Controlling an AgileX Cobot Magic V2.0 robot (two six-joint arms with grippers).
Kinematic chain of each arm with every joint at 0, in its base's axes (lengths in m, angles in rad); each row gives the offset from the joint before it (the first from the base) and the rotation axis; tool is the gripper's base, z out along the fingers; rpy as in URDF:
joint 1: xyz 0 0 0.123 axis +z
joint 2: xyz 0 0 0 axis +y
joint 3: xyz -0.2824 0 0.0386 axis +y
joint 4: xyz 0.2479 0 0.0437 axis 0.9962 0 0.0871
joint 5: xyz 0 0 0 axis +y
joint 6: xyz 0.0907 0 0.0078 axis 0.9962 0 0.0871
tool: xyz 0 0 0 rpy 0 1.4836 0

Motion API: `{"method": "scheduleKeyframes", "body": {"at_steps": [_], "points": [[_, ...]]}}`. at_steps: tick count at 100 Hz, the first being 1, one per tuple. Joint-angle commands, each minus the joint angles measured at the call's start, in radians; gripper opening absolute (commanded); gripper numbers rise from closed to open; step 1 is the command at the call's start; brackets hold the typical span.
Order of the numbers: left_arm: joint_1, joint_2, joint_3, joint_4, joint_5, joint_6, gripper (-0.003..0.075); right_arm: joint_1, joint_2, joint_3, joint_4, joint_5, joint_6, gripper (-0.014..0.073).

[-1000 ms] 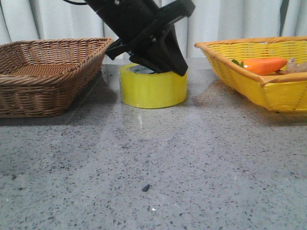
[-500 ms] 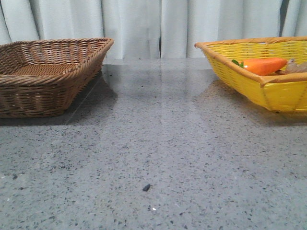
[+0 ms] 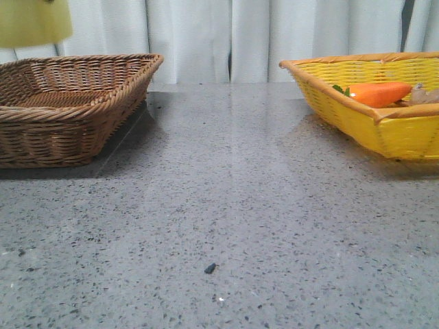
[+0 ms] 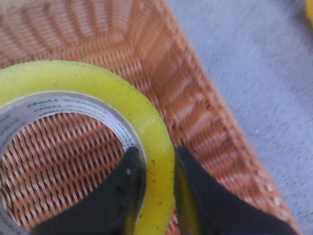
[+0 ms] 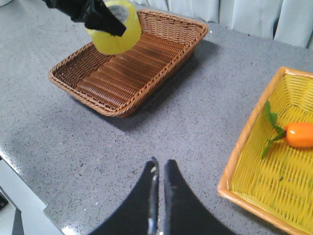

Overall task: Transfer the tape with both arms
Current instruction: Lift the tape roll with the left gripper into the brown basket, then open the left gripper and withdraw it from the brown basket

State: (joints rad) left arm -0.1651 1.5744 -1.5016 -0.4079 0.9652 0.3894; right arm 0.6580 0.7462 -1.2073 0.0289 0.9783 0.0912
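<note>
The yellow tape roll (image 4: 88, 83) with its white core hangs in my left gripper (image 4: 155, 155), one finger inside the ring and one outside on the wall. In the right wrist view the roll (image 5: 113, 27) is in the air above the brown wicker basket (image 5: 128, 63), held by the left gripper (image 5: 100, 18). In the front view only its lower part shows at the top left corner (image 3: 34, 22). My right gripper (image 5: 160, 166) is shut and empty, above the grey table between the two baskets.
The brown basket (image 3: 72, 103) stands at the left, empty inside. A yellow basket (image 3: 370, 110) at the right holds an orange carrot (image 3: 377, 93). A small dark speck (image 3: 210, 268) lies on the grey table (image 3: 226, 192) near the front.
Earlier the left gripper held the tape on the table's middle. It has lifted the roll and carried it left, above the brown basket.
</note>
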Motion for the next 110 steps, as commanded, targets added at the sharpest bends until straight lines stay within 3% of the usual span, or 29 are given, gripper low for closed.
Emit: {"method": "scheduleKeyframes", "body": {"at_steps": [1, 14, 20, 30, 42, 54, 68, 82, 110], "points": [[0.005, -0.048, 0.024, -0.041, -0.093, -0.008, 0.0159, -0.003, 0.0, -0.007, -0.006, -0.083, -0.002, -0.0067], [0.005, -0.05, 0.043, -0.041, -0.073, -0.008, 0.0468, -0.003, 0.0, 0.015, -0.006, -0.093, -0.002, -0.0067], [0.005, -0.062, 0.043, -0.045, -0.071, -0.008, 0.0522, -0.003, 0.0, 0.019, -0.006, -0.095, -0.002, -0.0067], [0.005, -0.112, 0.049, -0.079, -0.096, -0.008, 0.0449, -0.003, -0.002, 0.019, -0.008, -0.075, -0.002, -0.0067], [-0.009, -0.245, 0.115, -0.208, -0.238, 0.032, 0.0347, -0.003, -0.021, 0.046, -0.014, -0.069, -0.002, -0.0067], [-0.075, -0.421, 0.248, -0.195, -0.459, 0.063, 0.0331, -0.003, -0.113, 0.155, -0.029, -0.203, -0.004, -0.0067], [-0.15, -0.655, 0.482, -0.141, -0.658, 0.063, 0.0331, -0.003, -0.301, 0.35, -0.15, -0.402, -0.004, -0.0067], [-0.173, -0.886, 0.731, -0.141, -0.732, 0.063, 0.0331, -0.003, -0.483, 0.531, -0.341, -0.461, -0.004, -0.0067], [-0.173, -1.177, 1.055, -0.148, -0.837, 0.063, 0.0304, -0.003, -0.652, 0.681, -0.369, -0.494, -0.004, -0.0067]]}}
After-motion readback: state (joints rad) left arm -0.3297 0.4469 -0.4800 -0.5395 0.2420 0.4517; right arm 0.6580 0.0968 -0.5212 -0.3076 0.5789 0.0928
